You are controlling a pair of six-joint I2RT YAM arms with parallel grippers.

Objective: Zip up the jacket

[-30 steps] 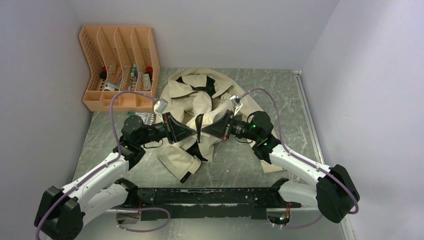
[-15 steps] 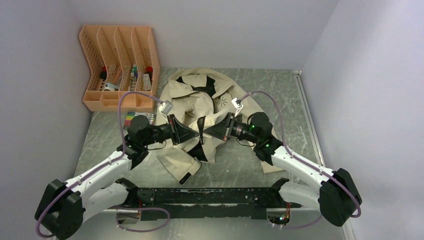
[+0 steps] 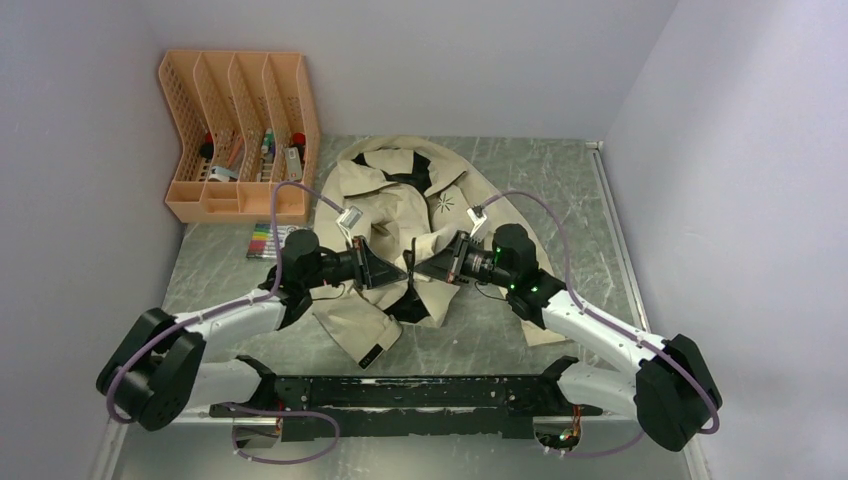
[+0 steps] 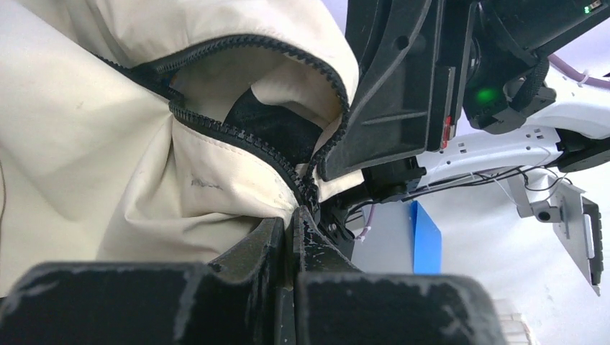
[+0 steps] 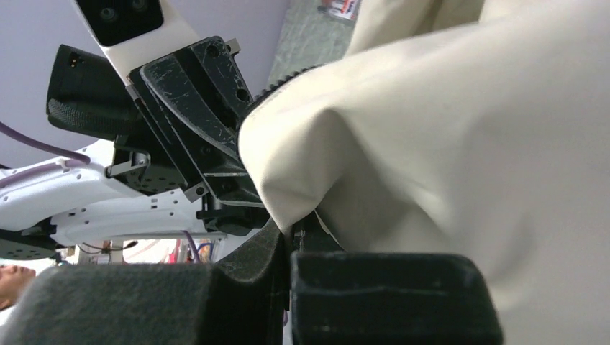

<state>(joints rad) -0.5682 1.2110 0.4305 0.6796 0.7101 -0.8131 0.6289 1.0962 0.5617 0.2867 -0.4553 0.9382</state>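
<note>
Top external view gives you both arms reaching inward from the near edge, so that they meet over the jacket (image 3: 392,205). The jacket lies crumpled in the middle of the table (image 3: 590,230), with its collar toward the far wall and one sleeve (image 3: 362,335) pointing to the near edge. Its small dark logo (image 3: 443,203) faces up, just beyond the right wrist.

Your left arm has its elbow low at the left, and the forearm goes right and a little away from the base. The wrist is level and the left gripper (image 3: 403,274) points to the right. Your right arm mirrors this: the forearm rises from the lower right, and the right gripper (image 3: 420,272) points to the left. The two tips are almost touching.

On the left wrist view, the left claw is clenched on the cream fabric beside the dark zipper (image 4: 237,136), whose two rows of teeth are apart above it. On the right wrist view, the right claw is pinched closed on a fold of the same jacket.

An orange file organizer (image 3: 240,120) stands at the far left corner.
</note>
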